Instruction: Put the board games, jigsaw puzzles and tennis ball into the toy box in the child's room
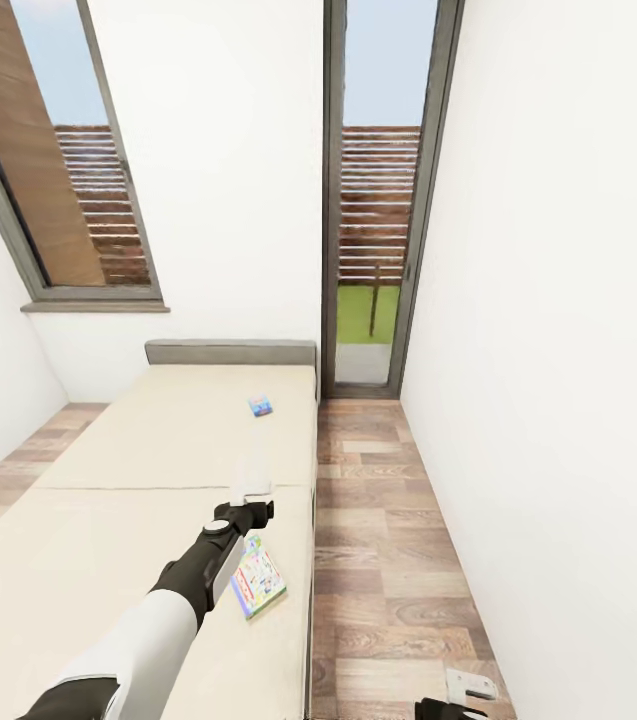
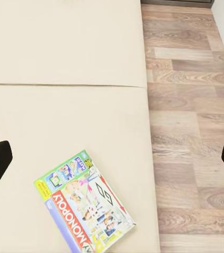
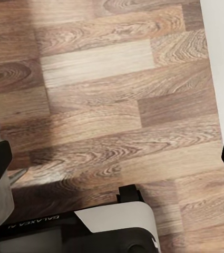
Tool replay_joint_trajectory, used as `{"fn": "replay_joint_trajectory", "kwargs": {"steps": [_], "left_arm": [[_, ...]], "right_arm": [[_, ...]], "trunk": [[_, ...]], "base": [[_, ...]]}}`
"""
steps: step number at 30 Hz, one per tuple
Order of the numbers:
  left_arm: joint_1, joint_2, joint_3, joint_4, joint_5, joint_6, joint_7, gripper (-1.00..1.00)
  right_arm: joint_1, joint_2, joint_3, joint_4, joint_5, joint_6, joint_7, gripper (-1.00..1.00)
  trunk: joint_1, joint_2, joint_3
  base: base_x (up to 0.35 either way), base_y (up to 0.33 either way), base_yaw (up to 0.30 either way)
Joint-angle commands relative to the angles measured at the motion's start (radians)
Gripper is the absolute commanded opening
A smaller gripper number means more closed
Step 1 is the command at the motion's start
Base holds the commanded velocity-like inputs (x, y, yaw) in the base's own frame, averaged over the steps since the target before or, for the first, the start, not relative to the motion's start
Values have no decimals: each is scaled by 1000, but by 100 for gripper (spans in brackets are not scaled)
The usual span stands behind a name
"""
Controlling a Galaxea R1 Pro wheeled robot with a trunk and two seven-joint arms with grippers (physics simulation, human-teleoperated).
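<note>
Two board games lie on the bed [image 1: 108, 470]. The nearer board game [image 1: 258, 578] is a colourful printed Monopoly box close to the bed's right edge, also seen in the left wrist view [image 2: 85, 208]. A small blue board game [image 1: 260, 406] lies farther up, near the headboard. My left gripper [image 1: 252, 478] hovers over the bed just beyond the nearer box, and its forearm passes to the left of that box. In the left wrist view the left gripper [image 2: 112, 158] is open wide and holds nothing. My right gripper [image 1: 470, 686] hangs low over the floor, open and empty [image 3: 112, 158].
A wood-plank floor strip [image 1: 388, 560] runs between the bed and the white right wall [image 1: 558, 400]. A glass door [image 1: 378, 250] stands at the far end and a window [image 1: 68, 180] at the left. The robot's base [image 3: 112, 232] shows under the right gripper.
</note>
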Motion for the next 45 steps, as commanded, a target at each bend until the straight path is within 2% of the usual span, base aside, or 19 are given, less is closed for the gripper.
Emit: {"fn": "replay_joint_trajectory", "kwargs": {"steps": [1,17,45], "left_arm": [[0,-1,6,-2,-10,6,-1,100],[0,-1,5,-2,-9,7,-1,100],[0,-1,5,-2,-9,6,-1,100]], "right_arm": [[-1,0,-2,-1,-7,1,-2,100],[-1,-9,-2,-1,-7,1,-2,100],[-1,0,-2,3,-1,1,-2,100]], "trunk": [[1,-2,-4],[1,-2,-30],[1,-2,-76]], "base": [[0,0,0],[0,0,0],[0,0,0]]}}
